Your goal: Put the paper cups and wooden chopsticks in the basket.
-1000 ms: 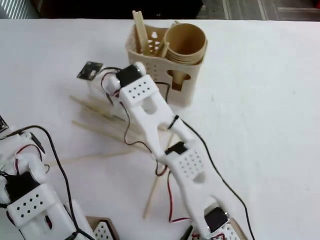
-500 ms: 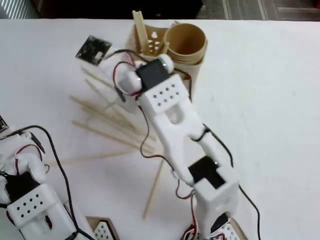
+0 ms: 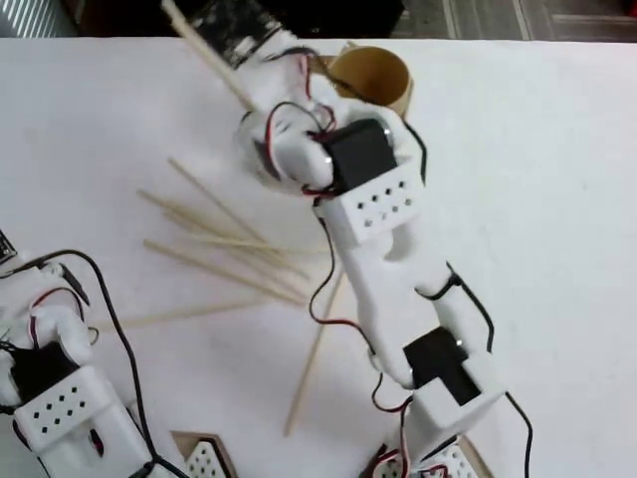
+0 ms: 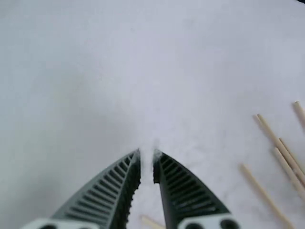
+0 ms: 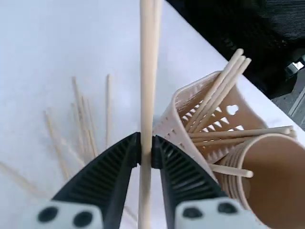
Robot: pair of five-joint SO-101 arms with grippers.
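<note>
Paper cups [image 5: 269, 177] inside basket [image 5: 182, 106]

The chopstick [image 5: 147, 71] is pale bare wood, matt. The basket [image 5: 172, 114] is perforated beige plastic; the paper cups [image 5: 275, 177], smooth brown paper. The right gripper [image 5: 146, 145] is ribbed black plastic. The white counter [image 3: 557, 149] looks matt, perhaps cloth.

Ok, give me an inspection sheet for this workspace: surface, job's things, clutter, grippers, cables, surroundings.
Surface: white table, no spills seen.
Job's things: basket holds stacked paper cups and stored chopsticks; loose chopsticks lie scattered on the table.
Clutter: nothing seen.
Grippers: right gripper shut on held chopstick near the basket; left gripper shut, empty, over bare table.
Cables: red and black wires along the right arm; black cable looping by the left arm.
Surroundings: dark floor past the table's far edge.
</note>
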